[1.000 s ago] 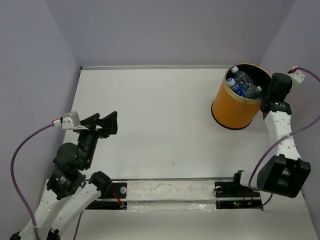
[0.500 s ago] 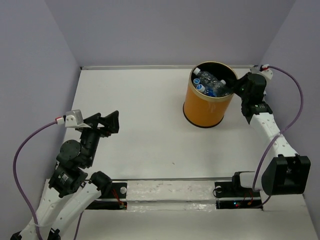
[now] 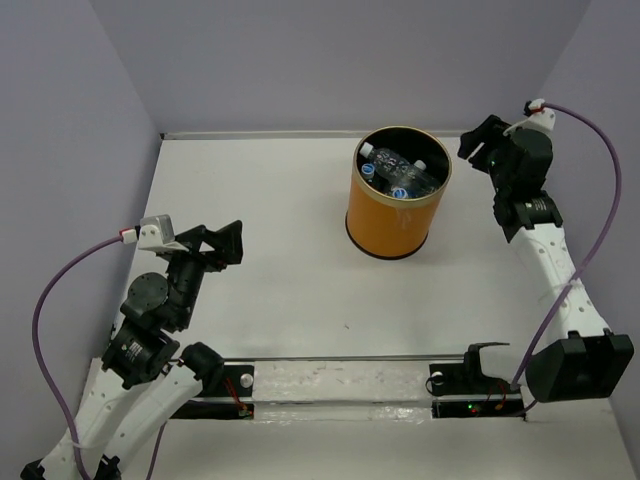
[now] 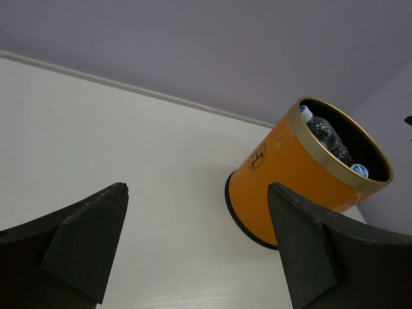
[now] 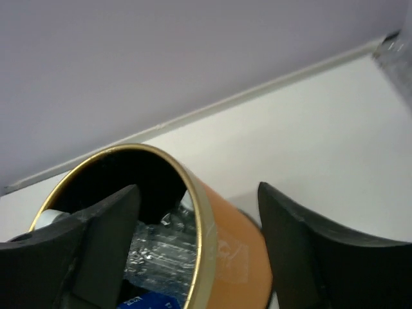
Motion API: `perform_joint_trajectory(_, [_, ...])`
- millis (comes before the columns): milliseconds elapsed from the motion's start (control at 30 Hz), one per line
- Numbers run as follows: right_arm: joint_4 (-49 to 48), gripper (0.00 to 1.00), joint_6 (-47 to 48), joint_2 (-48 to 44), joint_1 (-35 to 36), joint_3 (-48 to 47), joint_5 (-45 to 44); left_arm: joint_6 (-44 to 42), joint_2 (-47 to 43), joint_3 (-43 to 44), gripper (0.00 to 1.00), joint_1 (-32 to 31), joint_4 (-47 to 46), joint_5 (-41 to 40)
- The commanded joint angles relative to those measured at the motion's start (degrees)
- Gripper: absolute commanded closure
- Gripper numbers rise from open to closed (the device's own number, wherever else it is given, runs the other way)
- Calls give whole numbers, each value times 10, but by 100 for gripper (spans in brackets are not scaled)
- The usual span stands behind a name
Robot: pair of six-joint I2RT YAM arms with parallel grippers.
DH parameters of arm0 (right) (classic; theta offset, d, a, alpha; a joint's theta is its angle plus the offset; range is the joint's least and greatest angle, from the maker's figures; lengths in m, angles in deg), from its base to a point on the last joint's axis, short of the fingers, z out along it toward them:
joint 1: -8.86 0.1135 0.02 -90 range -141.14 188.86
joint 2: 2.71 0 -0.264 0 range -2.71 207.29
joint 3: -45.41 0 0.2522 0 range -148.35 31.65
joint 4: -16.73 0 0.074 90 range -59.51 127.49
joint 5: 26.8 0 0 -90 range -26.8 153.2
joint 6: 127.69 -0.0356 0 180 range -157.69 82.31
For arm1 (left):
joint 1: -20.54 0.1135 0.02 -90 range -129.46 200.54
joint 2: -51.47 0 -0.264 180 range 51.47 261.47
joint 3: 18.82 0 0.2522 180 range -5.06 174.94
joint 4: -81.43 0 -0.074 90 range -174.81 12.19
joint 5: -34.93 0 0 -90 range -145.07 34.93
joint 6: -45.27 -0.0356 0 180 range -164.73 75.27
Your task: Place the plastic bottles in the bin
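The orange bin (image 3: 392,220) stands upright at the back middle of the table. Several clear crinkled plastic bottles (image 3: 402,176) lie inside it, one with a blue label. My right gripper (image 3: 478,146) is open and empty, just right of the bin's rim and apart from it. In the right wrist view the bin (image 5: 235,254) and the bottles (image 5: 161,248) sit between and beyond the open right gripper (image 5: 197,187). My left gripper (image 3: 224,246) is open and empty at the left. It faces the bin (image 4: 283,187) from afar; the bottles (image 4: 325,134) show at the rim, past the left gripper (image 4: 197,188).
Lilac walls (image 3: 330,60) close the table at the back and sides. A metal rail (image 3: 340,380) with the arm bases runs along the near edge. A loose clear bottle shows at the white table's back right corner.
The bin slid left from the back right corner toward the back middle with my right gripper on its rim. The right gripper has let go and lifted away. The left arm shifted slightly.
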Motion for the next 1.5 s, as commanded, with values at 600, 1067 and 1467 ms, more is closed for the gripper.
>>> perform_joint_trajectory(600, [-58, 13, 368, 435, -157, -242, -178, -28, 28, -4, 1, 5, -18, 2])
perform_joint_trajectory(1067, [-93, 9, 482, 674, -162, -412, -286, -34, 76, -9, 1, 31, -26, 13])
perform_joint_trajectory(1467, [-131, 15, 569, 812, -167, -580, -324, -36, 121, -11, 1, 67, -35, 34])
